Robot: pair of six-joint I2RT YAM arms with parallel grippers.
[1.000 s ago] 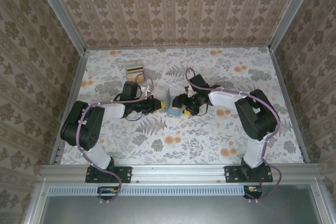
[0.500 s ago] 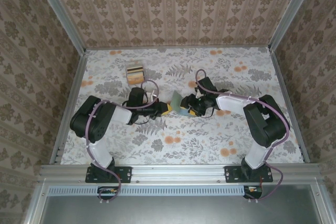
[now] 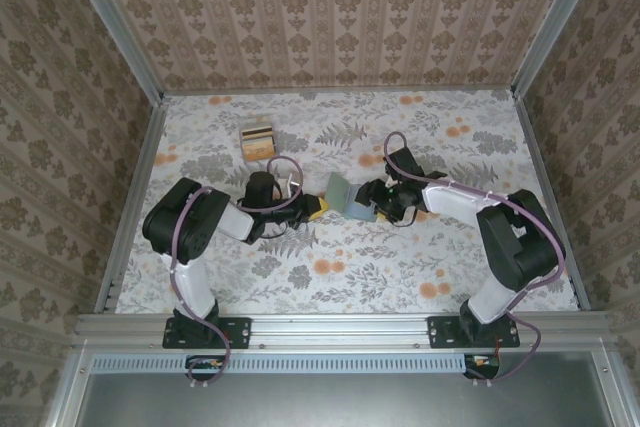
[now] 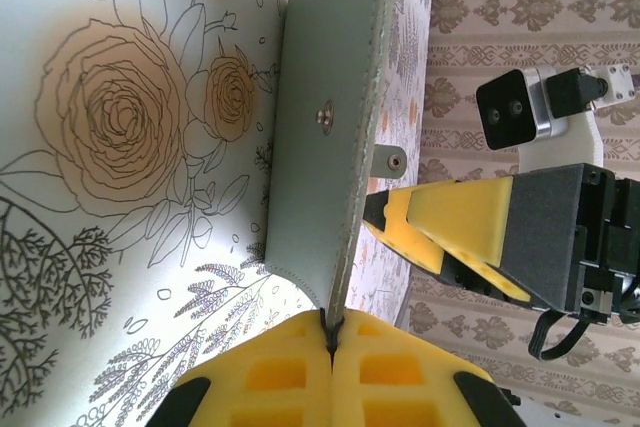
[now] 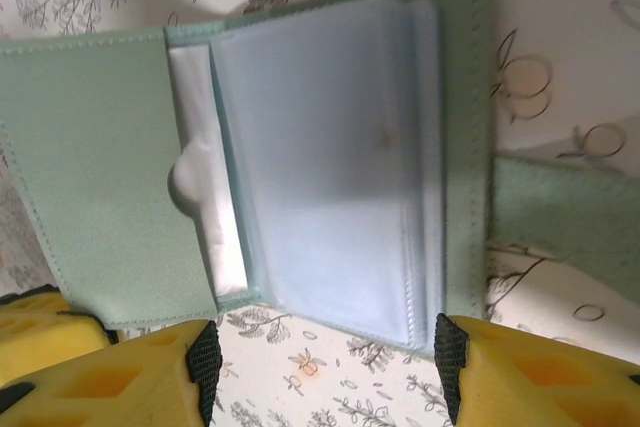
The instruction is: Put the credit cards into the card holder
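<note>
The card holder [image 3: 346,194], a muted-green wallet, stands partly open at mid-table. My left gripper [image 3: 322,207] is shut on the lower edge of its outer cover [image 4: 322,117], with the yellow fingertips [image 4: 290,372] pressed together round the leather. My right gripper [image 3: 370,205] faces the inside from the other side and is open. Its fingers [image 5: 150,382] straddle the lower edge of the clear plastic pockets [image 5: 330,167] without holding them. The credit cards [image 3: 258,137], tan, stand at the back left, away from both grippers.
The cards sit upright in a small stand [image 3: 257,147] at the back left. Metal rails and papered walls [image 3: 130,187] close in the flowered table [image 3: 400,267] on three sides. The right gripper's yellow finger [image 4: 470,232] is close behind the wallet in the left wrist view.
Both grippers and the wallet have shifted a little to the right. The wallet has tilted further open toward the right gripper, whose jaws narrowed slightly.
</note>
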